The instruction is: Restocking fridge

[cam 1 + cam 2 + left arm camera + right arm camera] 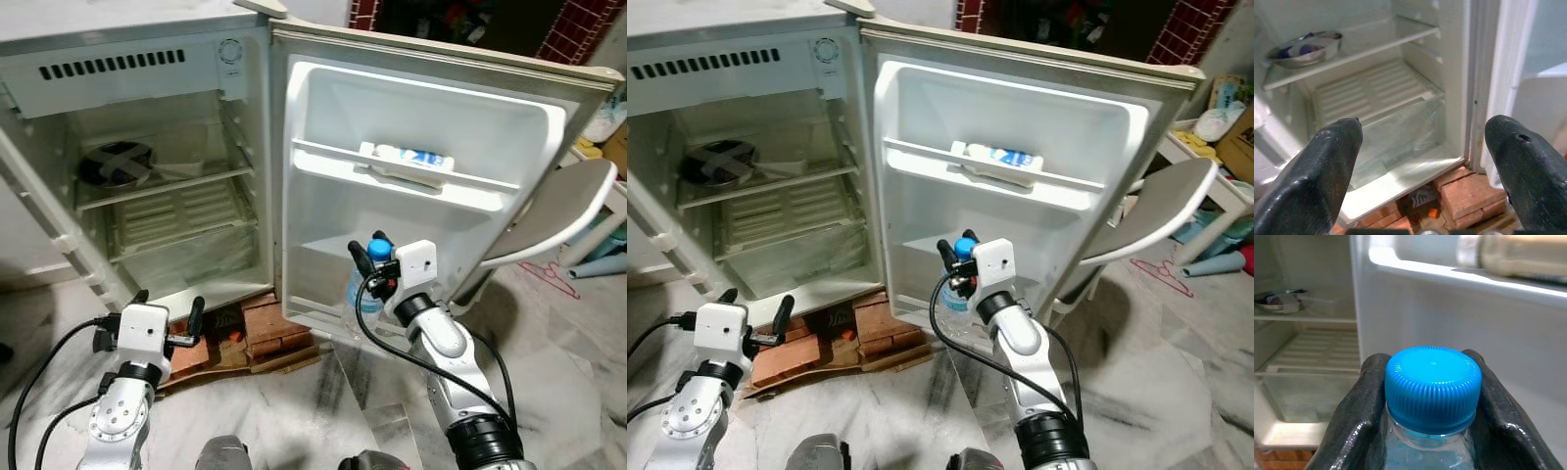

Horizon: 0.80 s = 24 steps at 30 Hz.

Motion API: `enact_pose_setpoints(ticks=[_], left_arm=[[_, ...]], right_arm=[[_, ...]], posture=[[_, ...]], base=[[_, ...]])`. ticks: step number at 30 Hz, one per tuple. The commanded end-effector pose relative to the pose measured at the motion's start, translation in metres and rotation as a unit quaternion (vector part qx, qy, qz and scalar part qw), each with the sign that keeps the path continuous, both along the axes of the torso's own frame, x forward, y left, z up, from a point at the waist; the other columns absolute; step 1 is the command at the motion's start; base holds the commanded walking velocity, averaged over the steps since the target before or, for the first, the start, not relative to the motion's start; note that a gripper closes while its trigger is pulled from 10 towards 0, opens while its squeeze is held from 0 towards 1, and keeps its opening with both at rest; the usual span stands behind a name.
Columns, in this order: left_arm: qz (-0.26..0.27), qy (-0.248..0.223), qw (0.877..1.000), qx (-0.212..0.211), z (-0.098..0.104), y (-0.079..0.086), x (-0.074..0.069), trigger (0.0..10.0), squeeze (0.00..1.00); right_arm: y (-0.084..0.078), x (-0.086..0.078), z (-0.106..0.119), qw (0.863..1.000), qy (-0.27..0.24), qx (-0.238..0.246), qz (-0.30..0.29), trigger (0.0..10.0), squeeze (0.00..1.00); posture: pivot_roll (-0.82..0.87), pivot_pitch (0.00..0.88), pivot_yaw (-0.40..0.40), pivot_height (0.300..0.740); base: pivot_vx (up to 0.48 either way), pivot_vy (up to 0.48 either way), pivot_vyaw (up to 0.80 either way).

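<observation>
A small white fridge (pixel 245 166) stands open on bricks, its door (pixel 431 127) swung to the right. My right gripper (pixel 370 257) is shut on the neck of a clear water bottle (pixel 364 292) with a blue cap (pixel 1433 387), held upright in front of the door's lower shelf (pixel 323 250). A white bottle (pixel 409 158) lies on its side in the door's upper shelf. My left gripper (pixel 168 313) hangs open low before the fridge's bottom edge, holding nothing; its fingertips (pixel 1332 161) frame the lower compartment.
A metal bowl (pixel 116 164) sits on the fridge's upper inner shelf; the ribbed shelf (pixel 186 211) below it is bare. Red bricks (pixel 269 323) and cardboard lie under the fridge. A white plastic chair (pixel 554 211) stands right of the door. The floor is marble.
</observation>
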<state>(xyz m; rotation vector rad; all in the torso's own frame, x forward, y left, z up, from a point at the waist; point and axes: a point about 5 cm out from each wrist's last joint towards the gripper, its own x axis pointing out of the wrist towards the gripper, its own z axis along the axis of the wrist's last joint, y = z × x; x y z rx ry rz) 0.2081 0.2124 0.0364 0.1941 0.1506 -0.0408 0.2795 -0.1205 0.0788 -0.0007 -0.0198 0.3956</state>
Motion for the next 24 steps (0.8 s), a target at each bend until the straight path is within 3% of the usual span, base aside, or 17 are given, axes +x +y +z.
enact_pose_setpoints(ticks=[1, 7, 24], left_arm=[[0.000, 0.006, 1.000, 0.000, 0.000, -0.001, -0.002, 10.0, 0.00], [0.006, 0.012, 1.000, 0.004, -0.001, 0.000, -0.003, 10.0, 0.00], [0.021, 0.014, 1.000, 0.016, 0.002, 0.011, -0.002, 10.0, 0.00]], right_arm=[[0.000, 0.001, 0.007, 1.000, -0.012, 0.001, 0.005, 10.0, 0.00], [-0.002, 0.002, 0.009, 1.000, -0.016, 0.001, 0.003, 10.0, 0.00], [0.001, 0.004, 0.013, 1.000, -0.021, 0.001, 0.010, 10.0, 0.00]], posture=[[0.11, 0.064, -0.051, 0.681], [0.10, 0.071, -0.052, 0.636], [0.11, 0.078, -0.061, 0.636]], base=[[0.000, 0.000, 0.00], [0.000, 0.000, 0.00], [0.000, 0.000, 0.00]])
